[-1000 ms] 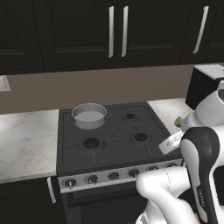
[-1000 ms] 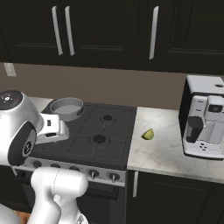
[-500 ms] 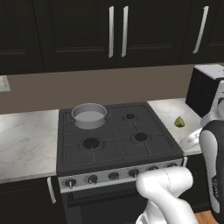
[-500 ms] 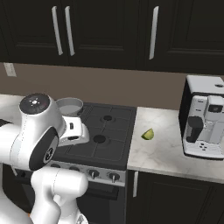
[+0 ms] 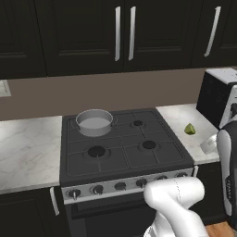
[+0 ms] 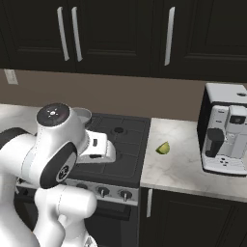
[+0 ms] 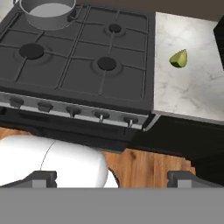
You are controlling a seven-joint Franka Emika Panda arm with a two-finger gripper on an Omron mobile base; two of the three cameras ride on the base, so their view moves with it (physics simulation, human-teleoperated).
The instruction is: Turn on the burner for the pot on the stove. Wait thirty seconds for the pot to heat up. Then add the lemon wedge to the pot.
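The silver-grey pot (image 5: 94,122) stands on the back left burner of the black stove (image 5: 121,155); the hand view has the pot (image 7: 48,9) at its top left. The yellow-green lemon wedge (image 5: 190,129) lies on the marble counter right of the stove, apart from everything, and shows too as the lemon wedge (image 6: 163,148) and the lemon wedge (image 7: 178,58). My gripper (image 7: 113,178) hangs open and holds nothing, above the floor in front of the stove (image 7: 78,65), looking down at it. The arm covers most of the pot (image 6: 85,115) in the right base view.
A row of dark knobs (image 7: 74,111) runs along the stove's silver front strip (image 5: 120,185). A black and white coffee machine (image 6: 226,136) stands at the counter's right end. Marble counter (image 5: 28,150) lies left of the stove, dark cabinets (image 5: 125,34) hang above.
The arm has swung rightward: its upper part has left the stove area in the left base view, and the hand has moved right across the stove front in the right base view. Jaws stay open.
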